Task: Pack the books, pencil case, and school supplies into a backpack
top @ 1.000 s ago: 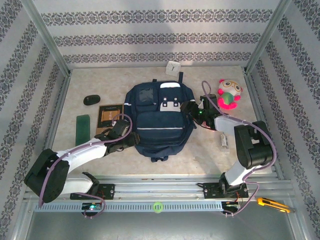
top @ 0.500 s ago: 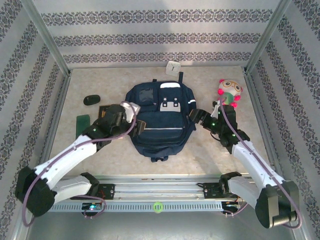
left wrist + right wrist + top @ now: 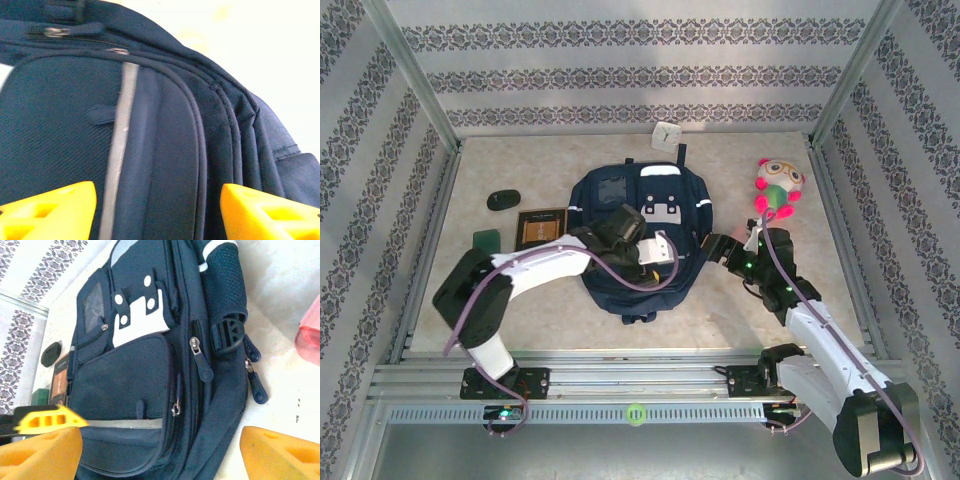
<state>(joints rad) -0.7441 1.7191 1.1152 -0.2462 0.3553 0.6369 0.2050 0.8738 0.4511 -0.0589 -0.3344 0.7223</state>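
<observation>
The navy backpack (image 3: 640, 195) lies flat mid-table with its front pockets up and their zippers shut (image 3: 150, 365). My left arm reaches across it. The left gripper (image 3: 660, 255) hovers open just above the front pocket (image 3: 157, 210), with its grey stripe (image 3: 120, 150) between the yellow fingers. My right gripper (image 3: 712, 244) is open beside the backpack's right edge (image 3: 160, 450), facing it, with nothing between the jaws. The brown book (image 3: 540, 228) and the green book (image 3: 486, 240) lie left of the backpack, the green one partly hidden by my left arm. A small white clock (image 3: 667, 134) stands at the back wall.
A black oval object (image 3: 503, 200) lies at the far left. A pink-and-green plush toy (image 3: 778, 188) sits right of the backpack, close behind my right arm. Frame posts and patterned walls enclose the table.
My left arm swung right from the books' side onto the backpack's front, and its jaws widened. My right arm drew back a little from the backpack's right edge.
</observation>
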